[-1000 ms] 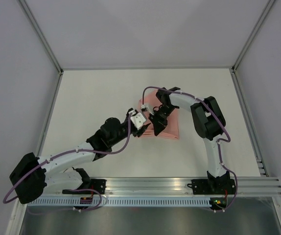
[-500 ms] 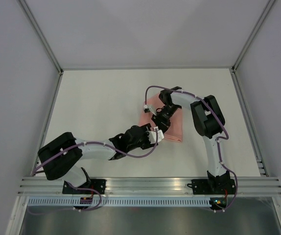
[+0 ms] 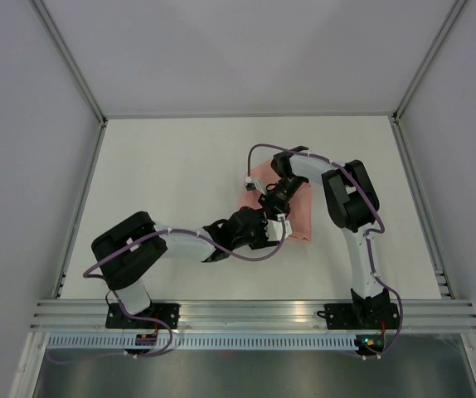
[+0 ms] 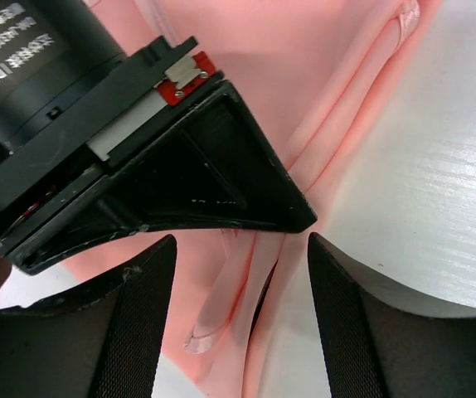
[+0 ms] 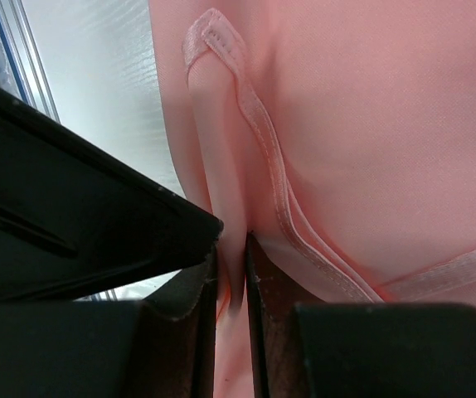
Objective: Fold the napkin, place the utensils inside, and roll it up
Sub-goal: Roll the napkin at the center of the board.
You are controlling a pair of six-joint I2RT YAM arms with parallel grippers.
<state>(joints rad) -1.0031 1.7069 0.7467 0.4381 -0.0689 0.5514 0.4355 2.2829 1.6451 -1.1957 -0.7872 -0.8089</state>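
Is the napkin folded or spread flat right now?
Folded: the napkin lies in stacked layers with doubled hems, and the right pincer pinches one fold.

Looks like a robotics lab cell: white table [image 3: 163,166] walled by grey panels [image 3: 246,50] on aluminium posts [image 3: 68,58], slotted rail [image 3: 255,311] at 6 o'clock holding left arm base [image 3: 143,318] and right arm base [image 3: 371,315].

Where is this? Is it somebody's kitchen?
Probably a robot lab, not a kitchen: a left arm and right arm bolted by a metal rail, a white table, plain grey walls, one pink napkin.
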